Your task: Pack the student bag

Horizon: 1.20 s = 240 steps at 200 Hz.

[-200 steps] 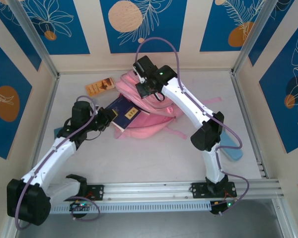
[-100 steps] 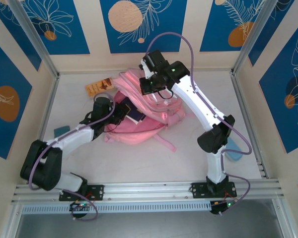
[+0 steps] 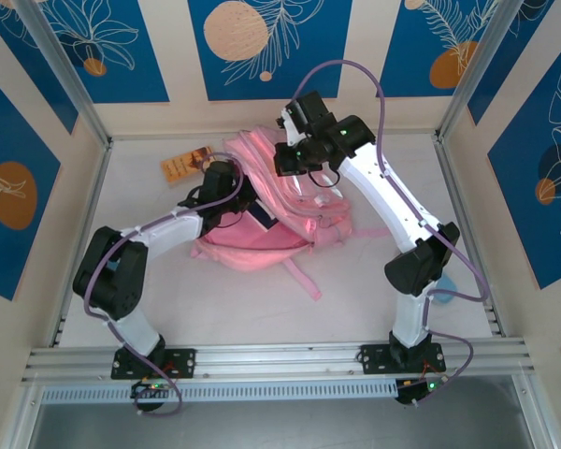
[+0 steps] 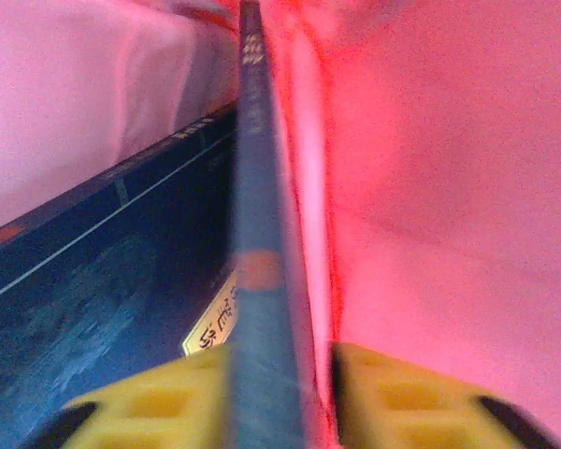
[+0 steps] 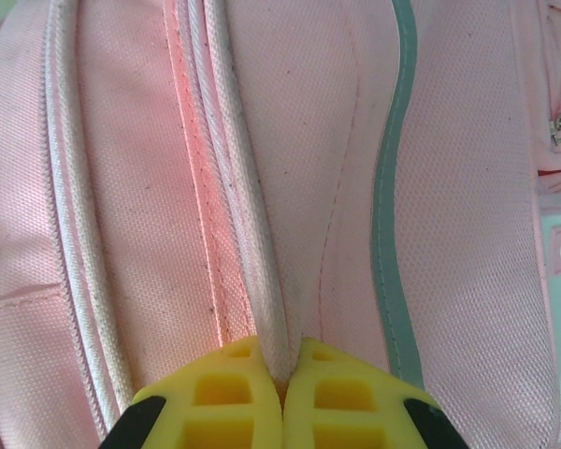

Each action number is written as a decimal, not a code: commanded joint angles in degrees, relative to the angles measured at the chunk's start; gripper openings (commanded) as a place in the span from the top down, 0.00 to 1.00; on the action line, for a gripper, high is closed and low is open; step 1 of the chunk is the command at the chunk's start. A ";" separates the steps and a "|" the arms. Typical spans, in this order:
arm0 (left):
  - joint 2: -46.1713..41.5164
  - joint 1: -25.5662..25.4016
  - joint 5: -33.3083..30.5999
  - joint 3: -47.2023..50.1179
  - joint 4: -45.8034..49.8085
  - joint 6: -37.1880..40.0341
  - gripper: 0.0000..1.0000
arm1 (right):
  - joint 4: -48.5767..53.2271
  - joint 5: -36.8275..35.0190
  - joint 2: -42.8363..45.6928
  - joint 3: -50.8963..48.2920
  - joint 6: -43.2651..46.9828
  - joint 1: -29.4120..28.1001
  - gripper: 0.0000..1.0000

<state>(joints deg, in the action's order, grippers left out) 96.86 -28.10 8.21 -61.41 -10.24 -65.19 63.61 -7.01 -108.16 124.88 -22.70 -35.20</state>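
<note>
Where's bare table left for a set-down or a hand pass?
Free: near strip of table between bag and front rail; far right corner between right arm and side wall. Crowded: far centre, left arm and right arm both on the bag, orange packet just left of it.

We find the backpack (image 3: 262,248) at the middle back of the table (image 3: 355,299). A book (image 3: 261,218) lies in its left-hand opening, edge between the left gripper's (image 4: 280,398) fingers. The right gripper (image 5: 282,398) pinches a fold at the backpack's far end. A packet (image 3: 187,164) lies behind and left of the backpack.
</note>
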 commanded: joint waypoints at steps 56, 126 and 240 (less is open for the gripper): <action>-9.27 1.19 -0.47 1.90 11.21 2.10 0.36 | -7.70 -0.26 4.65 -3.73 -2.74 2.26 1.00; -24.81 4.58 -4.11 9.37 26.51 5.18 0.32 | -9.27 -5.56 4.32 -13.64 2.39 5.15 1.00; -11.22 22.47 -10.28 -5.77 41.34 28.74 0.11 | -16.86 5.33 14.85 -42.51 0.83 9.48 0.35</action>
<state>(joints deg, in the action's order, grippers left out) 79.90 -9.52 0.97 -63.11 29.26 -42.65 50.02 -5.34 -97.86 84.88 -18.85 -25.36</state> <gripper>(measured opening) 0.892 0.564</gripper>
